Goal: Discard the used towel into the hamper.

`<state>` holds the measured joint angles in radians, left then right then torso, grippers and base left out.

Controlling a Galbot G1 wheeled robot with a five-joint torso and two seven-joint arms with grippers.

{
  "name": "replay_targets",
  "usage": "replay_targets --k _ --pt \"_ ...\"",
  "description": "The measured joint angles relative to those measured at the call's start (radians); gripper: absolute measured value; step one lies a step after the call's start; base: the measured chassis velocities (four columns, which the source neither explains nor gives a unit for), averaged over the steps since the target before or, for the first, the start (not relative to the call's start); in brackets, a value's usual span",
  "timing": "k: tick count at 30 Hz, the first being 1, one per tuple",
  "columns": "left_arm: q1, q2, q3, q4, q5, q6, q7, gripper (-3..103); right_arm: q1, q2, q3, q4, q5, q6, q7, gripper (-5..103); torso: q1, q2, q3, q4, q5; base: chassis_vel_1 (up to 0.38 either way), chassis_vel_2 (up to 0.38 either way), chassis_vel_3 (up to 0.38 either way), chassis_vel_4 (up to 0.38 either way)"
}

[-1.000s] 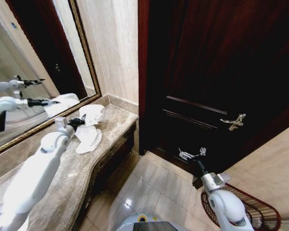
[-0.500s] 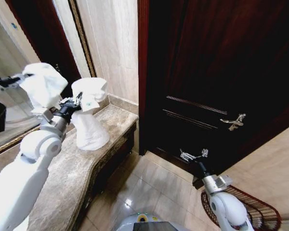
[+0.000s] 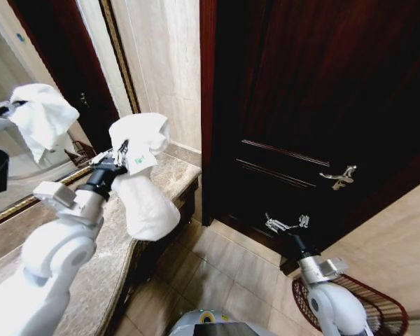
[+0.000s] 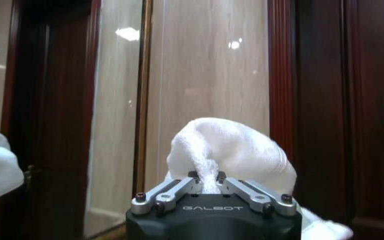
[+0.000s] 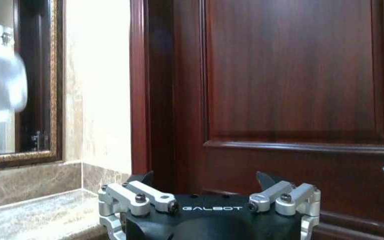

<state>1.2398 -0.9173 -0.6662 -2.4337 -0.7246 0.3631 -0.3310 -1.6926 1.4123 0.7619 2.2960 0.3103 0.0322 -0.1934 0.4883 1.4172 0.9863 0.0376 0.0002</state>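
Head view: left gripper (image 3: 123, 155) holds the white towel (image 3: 143, 189) lifted above the marble counter (image 3: 105, 262); the hamper (image 3: 378, 311) sits on the floor by the right arm. Left wrist view shows the jaws pinching the towel's fold. Right wrist view suggests the right gripper (image 5: 209, 182) is spread apart, facing the dark door (image 5: 299, 75).

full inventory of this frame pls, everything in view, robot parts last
White terry towel: 1, white, hanging above the countertop edge, pinched at its top.
Reddish-brown open-weave wire hamper: 1, on the floor, by the right arm.
Brown marble countertop: 1, left.
Gold-framed wall mirror: 1, above the countertop.
Dark wooden door: 1, ahead; silver lever handle: 1.
Left gripper: fingers shut on the towel.
Right gripper: fingers open, low before the door.
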Motion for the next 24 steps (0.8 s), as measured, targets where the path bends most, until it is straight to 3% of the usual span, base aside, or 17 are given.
replay_targets --k 2,10,12,13,15,16,17,19,20,21,23,24 --pt "0.064 -0.046 0.01 0.003 0.072 -0.014 0.019 5 -0.002 -0.003 0.002 0.013 0.008 -0.005 0.004 100 0.0 0.0 0.0 0.0001 -0.0003 0.0 0.0 0.0 0.0" --pt "0.174 -0.173 0.015 -0.006 0.17 -0.043 0.03 5 -0.01 -0.006 0.001 0.02 0.05 -0.006 0.005 100 0.0 0.0 0.0 -0.0001 -0.0001 0.0 0.0 0.0 0.0" --pt "0.237 -0.237 0.009 -0.006 0.23 -0.13 0.103 5 -0.012 -0.006 -0.001 0.019 0.056 -0.004 0.002 100 0.0 0.0 0.0 0.0001 -0.0001 0.0 0.0 0.0 0.0" --pt "0.237 -0.237 0.009 -0.006 0.23 -0.13 0.103 5 -0.012 -0.006 -0.001 0.019 0.056 -0.004 0.002 100 0.0 0.0 0.0 0.0001 -0.0001 0.0 0.0 0.0 0.0" --pt "0.279 -0.275 0.001 0.02 0.28 -0.248 0.217 5 -0.012 -0.01 -0.001 0.017 0.06 -0.002 0.001 100 0.0 0.0 0.0 0.0002 0.0001 0.0 0.0 0.0 0.0" --pt "0.279 -0.275 0.001 0.02 0.28 -0.248 0.217 5 -0.012 -0.01 -0.001 0.017 0.06 -0.002 0.001 100 0.0 0.0 0.0 0.0002 0.0001 0.0 0.0 0.0 0.0" --pt "0.302 -0.298 -0.002 0.045 0.299 -0.333 0.284 5 -0.012 -0.013 0.002 0.017 0.064 -0.001 0.001 100 0.0 0.0 0.0 0.0001 0.0 0.0 0.0 0.0 0.0" --pt "0.32 -0.316 -0.005 0.08 0.3 -0.413 0.351 5 -0.014 -0.019 0.007 0.016 0.071 0.001 0.001 100 0.0 0.0 0.0 0.0001 -0.0001 0.0 0.0 0.0 0.0" --pt "0.32 -0.316 -0.005 0.08 0.3 -0.413 0.351 5 -0.014 -0.019 0.007 0.016 0.071 0.001 0.001 100 0.0 0.0 0.0 0.0001 -0.0001 0.0 0.0 0.0 0.0" --pt "0.326 -0.321 -0.018 0.116 0.28 -0.472 0.424 5 -0.018 -0.027 0.015 0.014 0.079 0.007 0.002 100 0.0 0.0 0.0 0.0001 -0.0001 0.0 0.0 0.0 0.0" --pt "0.327 -0.316 -0.032 0.148 0.256 -0.506 0.479 5 -0.023 -0.032 0.023 0.011 0.085 0.013 0.003 100 0.0 0.0 0.0 0.0 -0.0002 0.0 0.0 0.0 0.0" --pt "0.327 -0.316 -0.032 0.148 0.256 -0.506 0.479 5 -0.023 -0.032 0.023 0.011 0.085 0.013 0.003 100 0.0 0.0 0.0 0.0 -0.0002 0.0 0.0 0.0 0.0"
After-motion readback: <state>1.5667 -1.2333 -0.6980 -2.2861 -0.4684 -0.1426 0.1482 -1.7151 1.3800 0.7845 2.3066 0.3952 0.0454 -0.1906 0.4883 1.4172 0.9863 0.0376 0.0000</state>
